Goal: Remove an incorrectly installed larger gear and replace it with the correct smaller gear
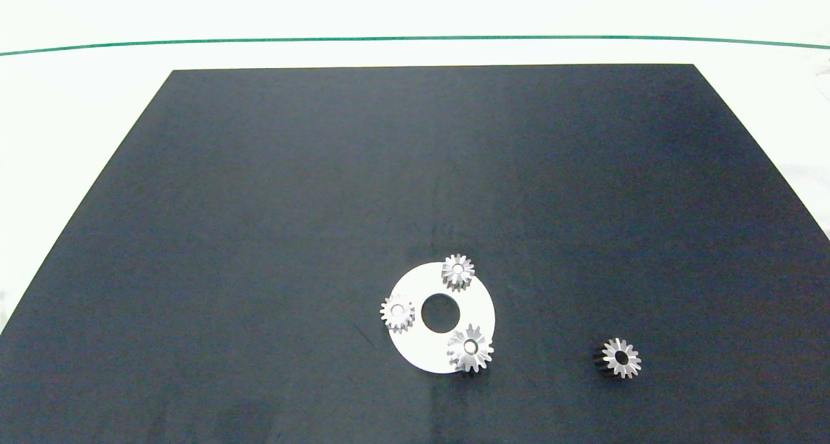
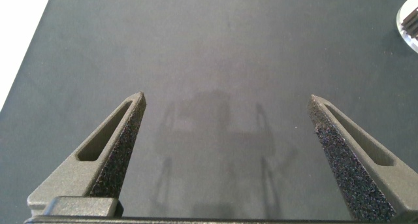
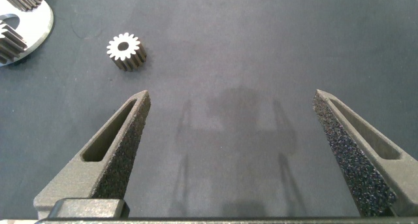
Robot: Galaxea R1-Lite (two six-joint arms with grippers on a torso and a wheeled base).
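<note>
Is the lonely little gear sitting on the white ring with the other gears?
No, the smaller gear lies alone on the black mat, apart from the white ring that carries the other three gears.

No readable text, labels or numbers anywhere

Larger gear [image 1: 470,348] on disc [image 1: 415,350] — smaller gear [image 1: 621,358] apart

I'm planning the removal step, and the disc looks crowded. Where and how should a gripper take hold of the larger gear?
Grip the larger gear across its toothed rim, coming straight down from above. It lies flat on the white disc's near edge, bore upward, so only the rim offers opposing faces. Its two neighbours sit clear of it, leaving room for open fingers.
</note>
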